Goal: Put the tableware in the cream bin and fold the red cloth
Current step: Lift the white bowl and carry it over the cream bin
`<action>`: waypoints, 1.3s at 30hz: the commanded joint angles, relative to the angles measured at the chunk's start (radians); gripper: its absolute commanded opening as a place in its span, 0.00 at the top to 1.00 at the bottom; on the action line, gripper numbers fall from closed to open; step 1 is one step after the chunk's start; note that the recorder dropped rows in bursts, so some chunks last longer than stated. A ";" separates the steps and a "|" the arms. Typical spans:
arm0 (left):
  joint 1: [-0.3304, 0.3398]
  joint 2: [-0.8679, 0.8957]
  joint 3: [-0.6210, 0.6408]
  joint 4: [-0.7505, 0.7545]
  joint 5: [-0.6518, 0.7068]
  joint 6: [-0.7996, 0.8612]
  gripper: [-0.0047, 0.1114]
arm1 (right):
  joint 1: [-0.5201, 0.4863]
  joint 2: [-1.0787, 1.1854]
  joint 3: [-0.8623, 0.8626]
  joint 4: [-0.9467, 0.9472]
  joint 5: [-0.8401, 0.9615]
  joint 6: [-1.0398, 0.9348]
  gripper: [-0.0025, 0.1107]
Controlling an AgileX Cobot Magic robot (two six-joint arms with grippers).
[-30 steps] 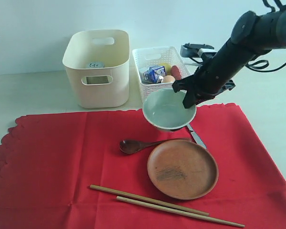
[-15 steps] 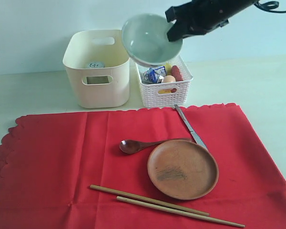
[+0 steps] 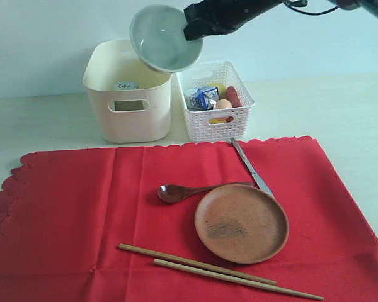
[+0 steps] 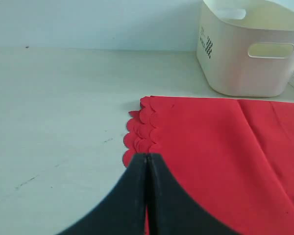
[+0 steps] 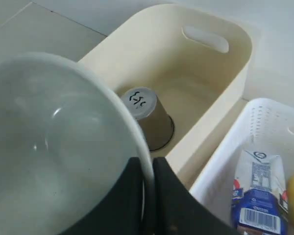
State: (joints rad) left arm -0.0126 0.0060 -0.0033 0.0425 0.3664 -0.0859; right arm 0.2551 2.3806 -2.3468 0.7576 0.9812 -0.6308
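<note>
Right jaws: clenching on the rim of the white bowl [image 3: 164, 38], at the top centre of the exterior frame.
Left jaws: pressing together with nothing between them, hovering over the scalloped corner of the red cloth [image 4: 210, 147] at the bottom centre of the left wrist frame.
White bowl: hanging tilted in the air above the right part of the cream bin [image 3: 129, 119], not yet inside it.
Steel cup [image 5: 148, 117]: sitting on the bin floor, seemingly upside down, so one piece is looking done.
Waiting on the cloth: the brown plate [image 3: 241, 223], wooden spoon [image 3: 176, 192], knife [image 3: 249, 167] and chopsticks [image 3: 220, 269] are lying in the lower right half of the exterior frame.
White basket [image 3: 217, 123]: standing just right of the bin, holding foods and a carton that are not needing a move.
Cloth: lying spread flat on the worktop [image 3: 340, 107], not yet being folded.
Progress: one piece in and a second arriving, with four pieces and the fold remaining, as far as I am judging.
</note>
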 commanded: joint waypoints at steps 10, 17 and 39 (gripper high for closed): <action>0.003 -0.006 0.003 -0.003 -0.013 0.003 0.96 | 0.054 0.145 -0.148 0.077 0.014 -0.153 0.98; 0.003 -0.006 0.003 -0.003 -0.013 0.003 0.96 | 0.054 0.146 -0.148 0.098 -0.034 -0.244 0.98; 0.003 -0.006 0.003 -0.003 -0.013 0.003 0.96 | 0.030 0.168 -0.154 0.315 -0.300 -1.069 0.98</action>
State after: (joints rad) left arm -0.0126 0.0060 -0.0033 0.0425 0.3664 -0.0859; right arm 0.2877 2.5390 -2.4934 0.9851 0.7251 -1.5964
